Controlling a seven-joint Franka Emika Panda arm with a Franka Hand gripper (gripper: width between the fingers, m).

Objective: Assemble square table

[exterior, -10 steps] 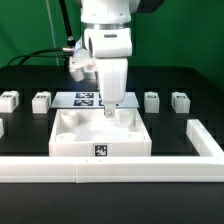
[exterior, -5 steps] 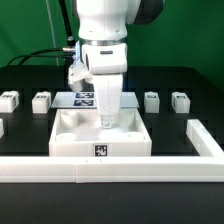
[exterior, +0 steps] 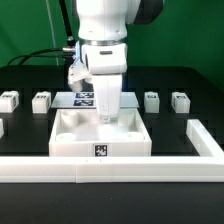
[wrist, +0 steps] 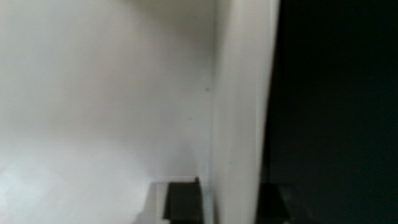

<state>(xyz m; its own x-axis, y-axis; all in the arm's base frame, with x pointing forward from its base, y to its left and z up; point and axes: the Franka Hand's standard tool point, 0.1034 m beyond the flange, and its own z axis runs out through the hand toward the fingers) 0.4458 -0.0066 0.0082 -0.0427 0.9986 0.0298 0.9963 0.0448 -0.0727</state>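
Observation:
The square table slab (exterior: 82,137), white with a raised rim and a tag on its front edge, lies in the middle of the black table. My gripper (exterior: 108,118) is down at the slab's far rim, toward the exterior view's right. In the wrist view the slab's inner floor (wrist: 107,100) fills one side. My gripper (wrist: 228,198) straddles the upright rim wall, with one dark finger (wrist: 182,200) inside and the other outside, both against the wall. Several short white tagged leg blocks (exterior: 41,101) (exterior: 152,100) (exterior: 180,100) stand in a row behind the slab.
The marker board (exterior: 84,99) lies behind the slab, partly hidden by the arm. A long white border rail (exterior: 110,172) runs along the front and turns back at the exterior view's right (exterior: 206,141). Another leg block (exterior: 9,99) stands at the far left.
Since one second ago the gripper has moved down onto the slab's far rim. It has not moved in the last half second.

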